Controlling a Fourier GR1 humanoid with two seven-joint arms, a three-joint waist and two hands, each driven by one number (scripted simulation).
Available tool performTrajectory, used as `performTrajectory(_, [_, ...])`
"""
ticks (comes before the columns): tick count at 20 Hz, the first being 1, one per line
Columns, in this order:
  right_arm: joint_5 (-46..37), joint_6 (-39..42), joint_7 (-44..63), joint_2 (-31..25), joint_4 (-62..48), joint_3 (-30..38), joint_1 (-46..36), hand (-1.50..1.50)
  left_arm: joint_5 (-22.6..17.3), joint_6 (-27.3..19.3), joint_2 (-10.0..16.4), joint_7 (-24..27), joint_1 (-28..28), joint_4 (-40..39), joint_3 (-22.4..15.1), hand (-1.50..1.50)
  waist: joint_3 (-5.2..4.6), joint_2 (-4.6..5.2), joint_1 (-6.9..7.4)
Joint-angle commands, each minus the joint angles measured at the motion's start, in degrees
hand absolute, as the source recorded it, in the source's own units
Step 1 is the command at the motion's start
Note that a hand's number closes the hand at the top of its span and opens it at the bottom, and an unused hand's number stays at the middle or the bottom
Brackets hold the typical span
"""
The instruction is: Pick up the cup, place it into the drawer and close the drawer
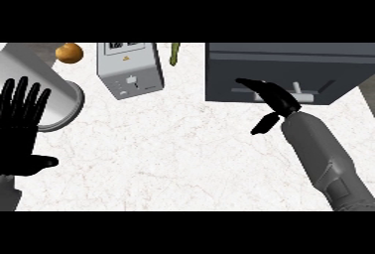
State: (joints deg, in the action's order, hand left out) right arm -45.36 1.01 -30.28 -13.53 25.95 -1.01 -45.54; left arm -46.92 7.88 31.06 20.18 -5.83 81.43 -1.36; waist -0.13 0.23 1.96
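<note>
The dark grey drawer unit [322, 64] stands at the back right of the white counter. Its front with a pale handle [297, 91] faces me, and no opening shows. My right hand [273, 94] is open, its straight fingers lying against the drawer front just left of the handle and its thumb hanging down. A large grey cup-like vessel [51, 94] stands at the far left. My left hand [21, 121] rests open in front of it at the left edge, fingers up, hiding part of it. The drawer's inside is hidden.
A grey box with labels [132, 69] stands at the back centre. An orange-brown round fruit [70, 52] lies at the back left, and a green stalk [176, 53] lies beside the box. The marble counter [168, 158] spreads between my forearms.
</note>
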Motion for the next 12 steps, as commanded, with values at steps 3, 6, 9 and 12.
performTrajectory(3, [-0.2, 0.1, -3.4, -4.7, -11.8, 3.2, -7.2, -1.5, 2.3, 0.1, -2.2, 1.1, -0.5, -0.3, -1.0, -1.5, 0.28, 1.18, 1.47])
performTrajectory(6, [0.1, 1.3, -0.5, -4.7, -13.9, 4.2, -11.0, -1.5, 1.0, 1.7, -1.8, 0.8, 1.0, 1.4, -0.4, -1.5, 0.3, 1.33, 2.72])
performTrajectory(9, [0.4, 0.9, -3.1, -5.7, -15.0, 4.7, -10.8, -1.5, 3.4, -0.2, -2.7, 0.5, -1.0, 0.2, -1.7, -1.5, 0.34, 1.69, 2.69])
performTrajectory(12, [1.0, 3.4, -1.5, -6.7, -15.8, 5.5, -14.2, -1.5, 4.1, -0.2, -3.3, 0.7, -2.0, -0.9, -2.1, -1.5, 0.31, 1.91, 2.88])
